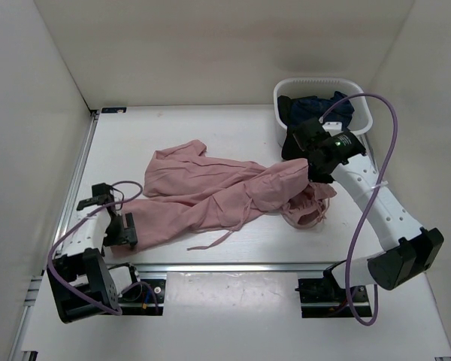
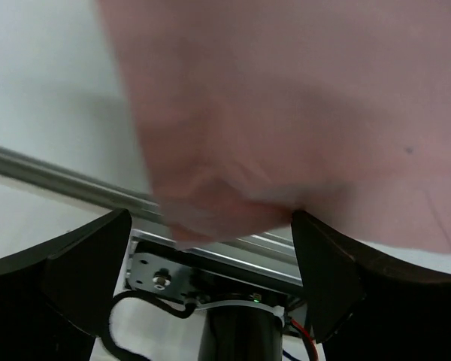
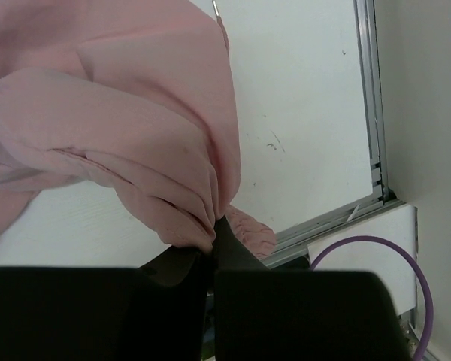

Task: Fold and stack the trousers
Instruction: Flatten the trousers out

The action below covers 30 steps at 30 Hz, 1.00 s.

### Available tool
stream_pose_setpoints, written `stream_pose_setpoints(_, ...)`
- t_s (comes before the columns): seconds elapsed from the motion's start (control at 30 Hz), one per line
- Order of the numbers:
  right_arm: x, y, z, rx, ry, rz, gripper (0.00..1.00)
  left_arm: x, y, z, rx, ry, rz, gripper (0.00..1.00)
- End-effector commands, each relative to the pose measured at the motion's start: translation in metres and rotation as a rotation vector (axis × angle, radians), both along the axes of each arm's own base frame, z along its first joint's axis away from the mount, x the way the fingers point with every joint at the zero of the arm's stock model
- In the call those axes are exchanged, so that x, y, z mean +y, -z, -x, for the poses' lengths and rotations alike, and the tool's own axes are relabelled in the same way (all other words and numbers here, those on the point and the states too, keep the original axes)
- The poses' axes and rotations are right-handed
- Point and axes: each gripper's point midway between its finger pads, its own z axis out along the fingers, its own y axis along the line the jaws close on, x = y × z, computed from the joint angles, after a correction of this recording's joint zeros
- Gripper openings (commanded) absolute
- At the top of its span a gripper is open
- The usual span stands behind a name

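Observation:
The dusty-pink trousers (image 1: 203, 188) lie crumpled across the middle of the table, and their thin drawstring (image 1: 218, 241) trails toward the front rail. My right gripper (image 1: 310, 171) is shut on a bunched fold of the trousers (image 3: 120, 113) and holds it above the table. The gathered waistband (image 3: 252, 229) hangs just below that fold. My left gripper (image 1: 113, 212) stands wide open at the left end of one trouser leg. In the left wrist view, blurred pink fabric (image 2: 286, 113) hangs just beyond the left gripper (image 2: 210, 226), touching the right fingertip (image 2: 323, 256).
A white basket (image 1: 361, 94) at the back right holds a dark navy garment (image 1: 316, 105), close behind my right arm. Aluminium rails run along the table's left side (image 1: 79, 173) and front edge (image 1: 233, 265). White walls enclose the table on three sides.

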Motion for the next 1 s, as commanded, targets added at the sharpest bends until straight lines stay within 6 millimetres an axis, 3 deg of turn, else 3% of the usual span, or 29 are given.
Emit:
stream_pose_setpoints(0.0, 0.002, 0.01, -0.006, 0.01, 0.007, 0.004, 0.0, -0.028, 0.005, -0.009, -0.067, 0.078, 0.104, 1.0)
stream_pose_setpoints(0.17, -0.004, 0.026, -0.009, 0.043, 0.042, -0.012, 0.0, -0.053, 0.024, -0.011, -0.031, 0.157, 0.199, 1.0)
stream_pose_setpoints(0.27, -0.009, 0.026, -0.014, 0.038, 0.064, -0.04, 0.0, -0.04, 0.051, -0.004, 0.049, 0.177, 0.108, 0.96)
stream_pose_setpoints(0.3, -0.009, 0.026, -0.014, 0.038, 0.064, -0.04, 0.0, -0.035, 0.056, -0.003, 0.06, 0.174, 0.079, 0.72)
stream_pose_setpoints(0.4, -0.012, 0.01, -0.022, -0.002, 0.064, -0.06, 0.0, -0.017, 0.06, -0.016, 0.046, 0.129, 0.015, 0.14)
stream_pose_setpoints(0.43, -0.017, 0.008, -0.026, -0.002, 0.073, -0.064, 0.0, -0.012, 0.056, -0.023, 0.027, 0.108, 0.01, 0.14)
stream_pose_setpoints(0.53, -0.02, -0.023, -0.043, -0.073, 0.055, -0.106, 0.0, 0.026, 0.019, -0.073, -0.125, -0.006, -0.061, 0.14)
stream_pose_setpoints(0.57, -0.015, -0.048, -0.053, -0.136, 0.034, -0.149, 0.0, 0.052, -0.014, -0.104, -0.232, -0.068, -0.111, 0.14)
stream_pose_setpoints(0.67, -0.016, -0.085, -0.065, -0.204, 0.003, -0.173, 0.0, 0.102, -0.076, -0.136, -0.385, -0.186, -0.174, 0.14)
stream_pose_setpoints(0.7, -0.016, -0.116, -0.064, -0.28, -0.001, -0.195, 0.0, 0.121, -0.124, -0.16, -0.498, -0.205, -0.208, 0.14)
stream_pose_setpoints(0.77, -0.016, -0.132, -0.063, -0.313, -0.003, -0.205, 0.0, 0.136, -0.158, -0.162, -0.527, -0.24, -0.22, 0.14)
stream_pose_setpoints(0.8, -0.017, -0.138, -0.058, -0.327, -0.004, -0.208, 0.0, 0.152, -0.189, -0.165, -0.583, -0.27, -0.255, 0.14)
stream_pose_setpoints(0.93, -0.022, -0.14, -0.034, -0.365, 0.01, -0.244, 0.0, 0.163, -0.209, -0.151, -0.601, -0.312, -0.28, 0.14)
stream_pose_setpoints(0.97, -0.023, -0.123, -0.029, -0.317, 0.013, -0.23, 0.0, 0.163, -0.206, -0.145, -0.593, -0.323, -0.28, 0.14)
